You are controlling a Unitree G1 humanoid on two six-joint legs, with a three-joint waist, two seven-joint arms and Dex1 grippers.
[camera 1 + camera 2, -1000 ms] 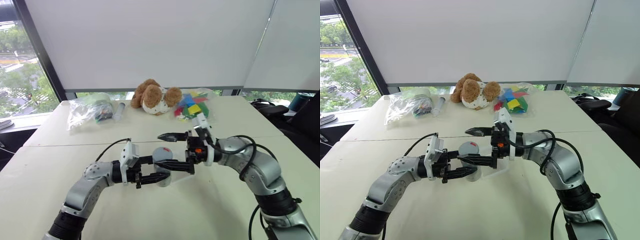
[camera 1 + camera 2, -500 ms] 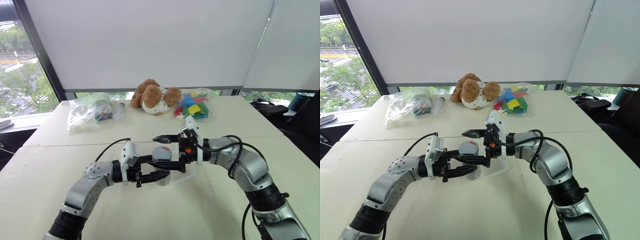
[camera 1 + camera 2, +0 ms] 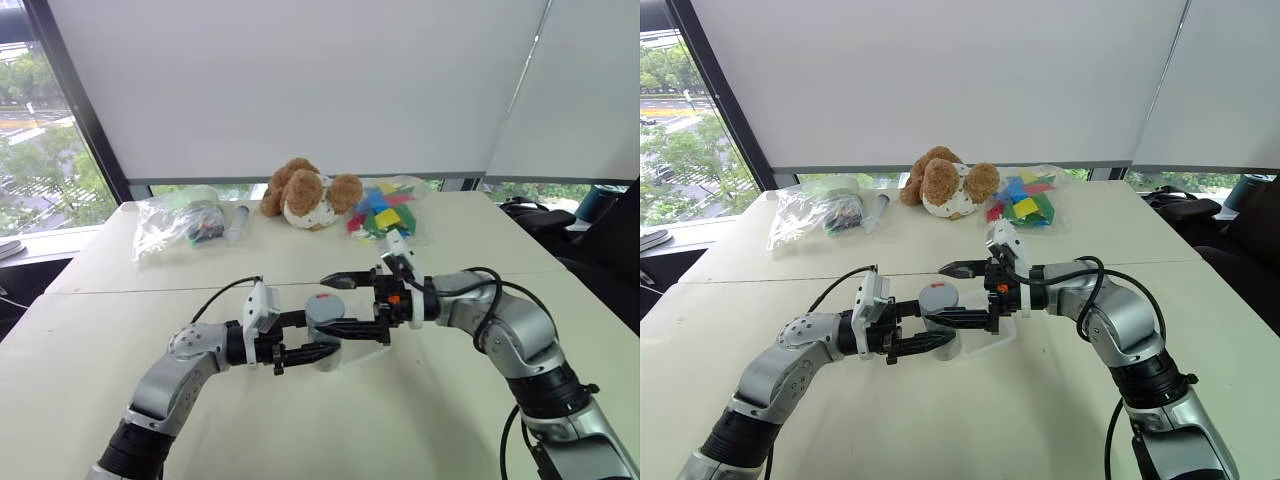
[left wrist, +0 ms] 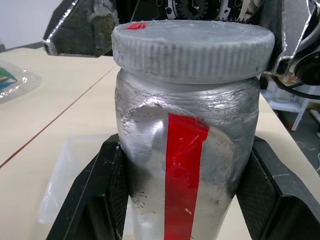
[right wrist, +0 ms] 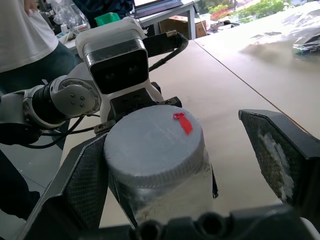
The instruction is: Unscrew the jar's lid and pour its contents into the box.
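Bags of small items (image 3: pixel 178 222) line the table's (image 3: pixel 90 330) far edge on the left, a plush bear (image 3: pixel 305 194) mid-edge. Nearer, above the table's middle, the left gripper (image 3: pixel 318 338) is clamped round the body of the jar (image 4: pixel 187 165), upright, lid (image 4: pixel 192 49) on. Just to the right of it lies the box (image 3: pixel 985 338), clear plastic. From the right, the right gripper (image 3: pixel 334 303) stands spread wide, one finger either side of the lid, not yet closed. Foil-wrapped sides look slick (likely light, too); the lid's ribbed rim offers the better hold for twisting.
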